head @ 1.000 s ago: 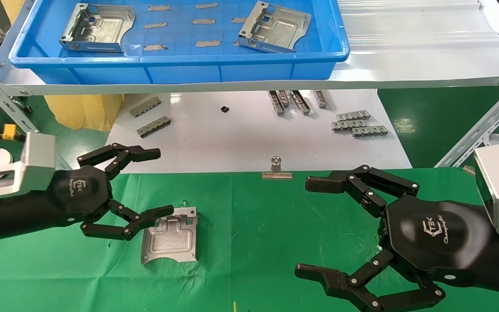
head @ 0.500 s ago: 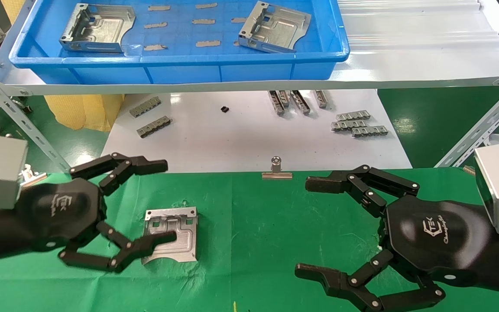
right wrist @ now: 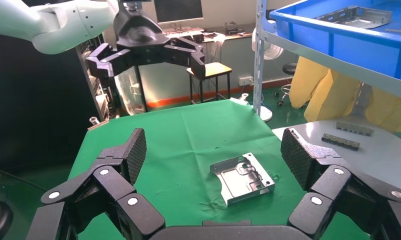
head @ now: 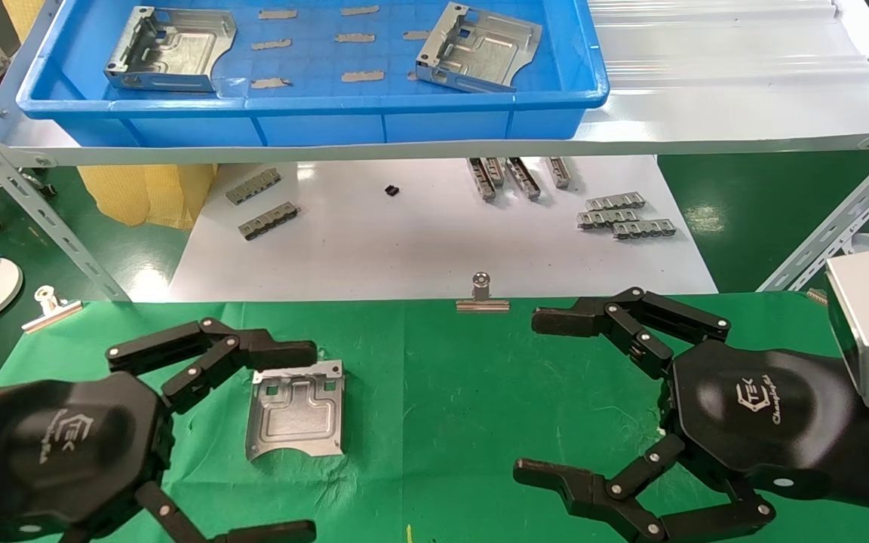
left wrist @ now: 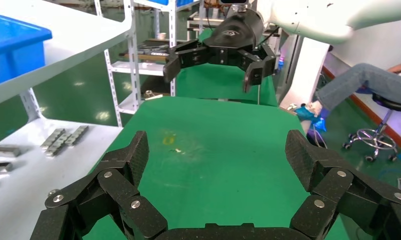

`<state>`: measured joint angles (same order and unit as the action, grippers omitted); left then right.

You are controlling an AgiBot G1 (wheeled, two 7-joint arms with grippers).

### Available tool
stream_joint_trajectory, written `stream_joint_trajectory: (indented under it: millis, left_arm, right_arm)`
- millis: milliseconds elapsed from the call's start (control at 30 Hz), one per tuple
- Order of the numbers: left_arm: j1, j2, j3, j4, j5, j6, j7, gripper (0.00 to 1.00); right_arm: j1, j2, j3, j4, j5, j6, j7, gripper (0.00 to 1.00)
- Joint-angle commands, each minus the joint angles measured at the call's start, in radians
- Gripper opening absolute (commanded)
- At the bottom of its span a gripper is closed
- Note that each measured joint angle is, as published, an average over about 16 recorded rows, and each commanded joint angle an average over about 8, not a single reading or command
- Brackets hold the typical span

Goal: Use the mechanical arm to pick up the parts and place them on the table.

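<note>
One silver part [head: 296, 411] lies flat on the green table [head: 442, 392], untouched; it also shows in the right wrist view [right wrist: 243, 177]. My left gripper [head: 306, 441] is open and empty at the near left, raised above the cloth just left of that part; its upper fingertip [head: 302, 351] shows by the part's far left corner. In the left wrist view my left gripper [left wrist: 218, 157] has only green cloth [left wrist: 213, 145] between its fingers. Two more parts [head: 170, 49] [head: 480, 45] lie in the blue tray. My right gripper [head: 536, 396] is open and empty, parked at the near right.
The blue tray [head: 314, 113] sits on a white shelf at the back. A white board [head: 404, 234] under it carries grey toothed strips [head: 623, 215]. Binder clips [head: 482, 294] [head: 50, 305] hold the cloth's far edge. Slanted shelf struts [head: 35, 204] stand at both sides.
My left gripper has drawn back toward the near left edge, off the part; its lower finger no longer crosses the plate. The part and the right arm have not moved.
</note>
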<state>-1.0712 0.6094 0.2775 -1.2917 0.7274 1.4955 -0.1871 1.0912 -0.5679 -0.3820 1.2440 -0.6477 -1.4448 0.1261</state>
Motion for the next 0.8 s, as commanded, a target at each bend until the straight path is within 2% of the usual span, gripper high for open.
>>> stream_joint_trajectory:
  millis: [33, 800]
  left_arm:
    - [0.011, -0.007, -0.007, -0.027, -0.008, -0.002, -0.016, 1.0]
    - [0.0, 0.0, 0.0, 0.001, 0.0, -0.001, -0.003, 1.0]
  right_arm:
    - [0.0, 0.0, 0.0, 0.0, 0.0, 0.0, 0.0, 1.0]
    - [0.0, 0.0, 0.0, 0.0, 0.0, 0.0, 0.0, 1.0]
